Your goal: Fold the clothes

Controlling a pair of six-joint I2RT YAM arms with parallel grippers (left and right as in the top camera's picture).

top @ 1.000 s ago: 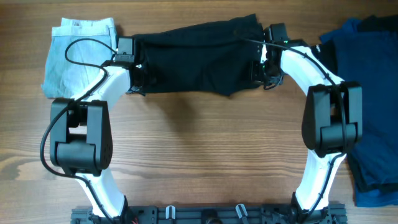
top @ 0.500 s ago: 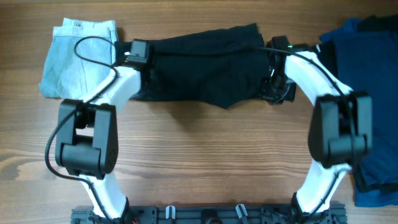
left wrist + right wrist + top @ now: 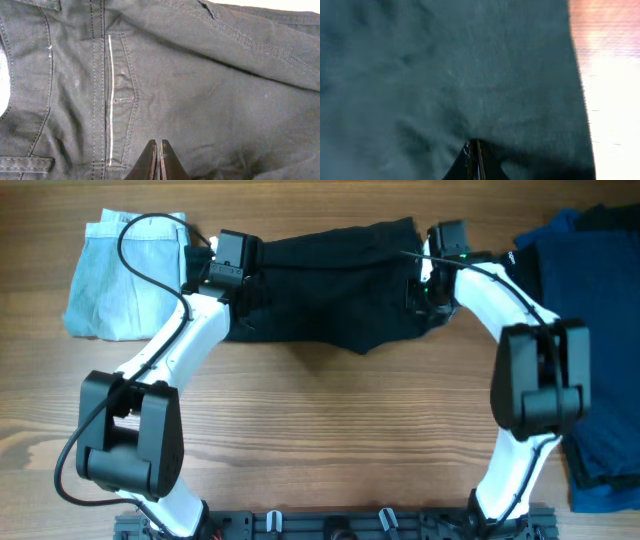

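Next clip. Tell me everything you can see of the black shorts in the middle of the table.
The black shorts lie spread sideways on the far middle of the wooden table. They lie mostly flat but wrinkled, with a fold along the top edge. The cloth looks like black denim, with double-stitched seams and a pale-edged pocket opening. The left gripper is raised above the shorts' left end and the right gripper sits on their right end, both with jaws shut. Whether they pinch cloth is unclear.

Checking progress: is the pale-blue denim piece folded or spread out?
Folded: the pale-blue denim piece lies as a compact rectangle, no legs splayed, beside the black garment.
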